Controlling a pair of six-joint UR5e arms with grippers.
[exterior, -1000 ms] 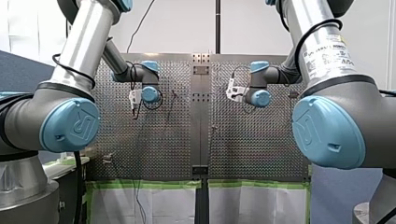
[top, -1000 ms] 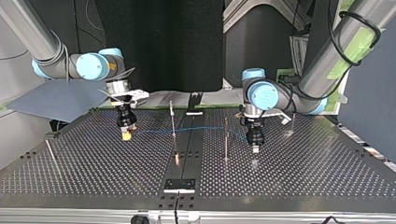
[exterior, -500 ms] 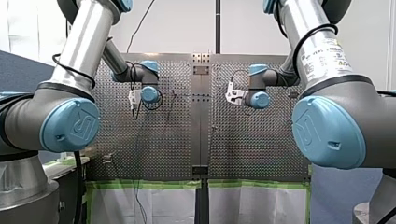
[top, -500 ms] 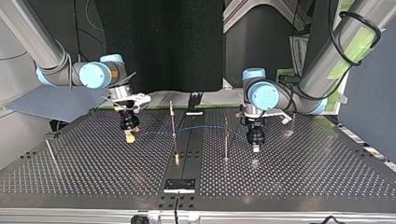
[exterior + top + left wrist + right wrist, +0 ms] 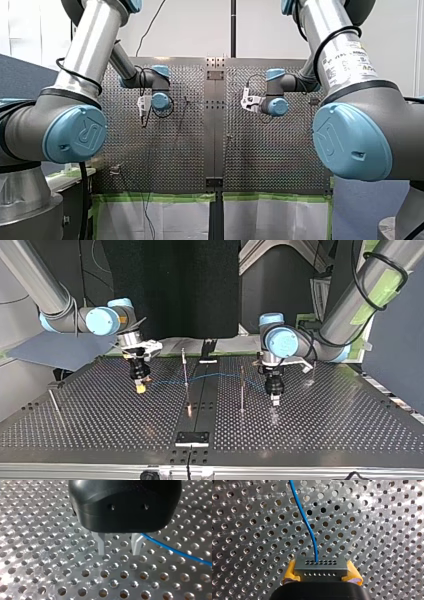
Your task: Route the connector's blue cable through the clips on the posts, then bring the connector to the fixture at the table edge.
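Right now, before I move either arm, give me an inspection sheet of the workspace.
Surface: perforated metal table, dark centre strip.
Job's things: connector clamped between yellow pads. The blue cable leaves its face and, in the top view, crosses a post toward the left gripper; clipped or not, cannot tell. Fixture at the table edge, without the connector.
Clutter: nothing seen.
Grippers: right gripper shut on the connector; left gripper open, nothing between its fingers, blue cable beside one finger.
Cables: black cable looped on my right arm.
Surroundings: green tape along the table's near edge in the front view.
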